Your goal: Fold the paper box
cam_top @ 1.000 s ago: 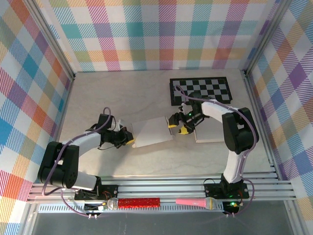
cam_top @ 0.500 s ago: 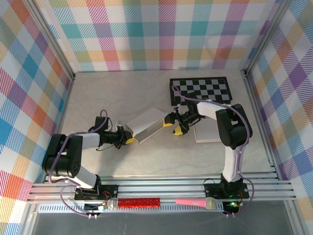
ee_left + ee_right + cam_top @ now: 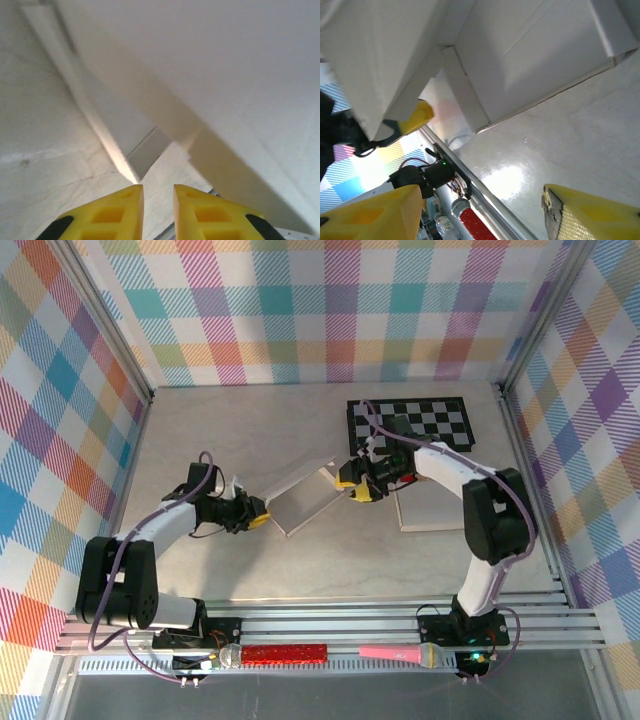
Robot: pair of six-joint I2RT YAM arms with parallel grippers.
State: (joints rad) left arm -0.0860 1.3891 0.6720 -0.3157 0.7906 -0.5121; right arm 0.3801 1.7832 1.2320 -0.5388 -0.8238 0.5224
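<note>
L gripper (image 3: 255,517) hovers above the table (image 3: 230,430) at the box's near-left edge. Its yellow fingers (image 3: 107,216) are only a slit apart w/ nothing between them, and from the wrist view the tips point under a raised white panel w/o touching it. The paper box (image 3: 308,502) lies mid-table betw. the two arms. It's mostly a formed tray, w/ one long panel tilted up along its far-left side and crease lines showing on the underside. R gripper (image 3: 350,488) is at the box's right end, jaws spread wide and empty, the card just ahead of them; can't tell if a tip touches it. Further right a separate white sheet (image 3: 432,512) lies flat under the R arm, and a checkerboard mat (image 3: 420,420) sits behind. Progress looks late: the tray's sides are folded up, walls standing, so mainly closing the lid is left.
</note>
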